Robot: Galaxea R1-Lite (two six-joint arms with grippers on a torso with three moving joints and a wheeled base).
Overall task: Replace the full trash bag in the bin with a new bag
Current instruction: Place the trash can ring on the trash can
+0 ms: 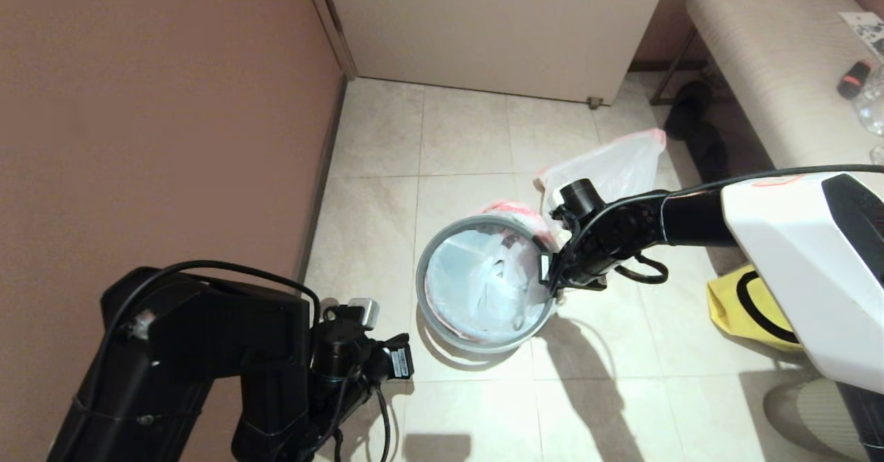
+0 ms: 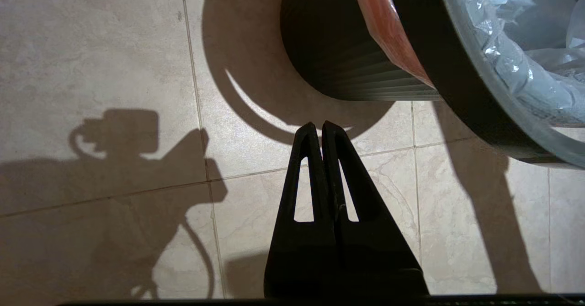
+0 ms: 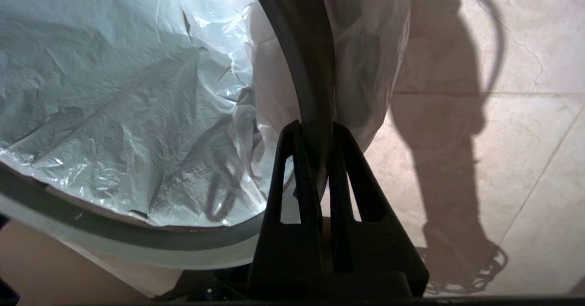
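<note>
The black bin (image 1: pixel 483 341) stands on the floor tiles with its grey hoop rim (image 1: pixel 435 251) on top. A translucent white bag, the new bag (image 1: pixel 476 279), lines it, its red edge (image 1: pixel 511 208) folded over the far side. My right gripper (image 1: pixel 549 268) is shut on the hoop rim (image 3: pixel 292 45) at the bin's right side, bag film under the hoop. Behind the right arm stands the full trash bag (image 1: pixel 615 165) with a pink top edge. My left gripper (image 1: pixel 397 362) hangs shut and holding nothing, low to the left of the bin (image 2: pixel 338 54).
A yellow bag (image 1: pixel 742 306) lies on the floor at the right, under my right arm. A padded bench (image 1: pixel 773 54) with small items stands at the far right. A brown wall (image 1: pixel 159 117) runs along the left, a pale door (image 1: pixel 497 27) at the back.
</note>
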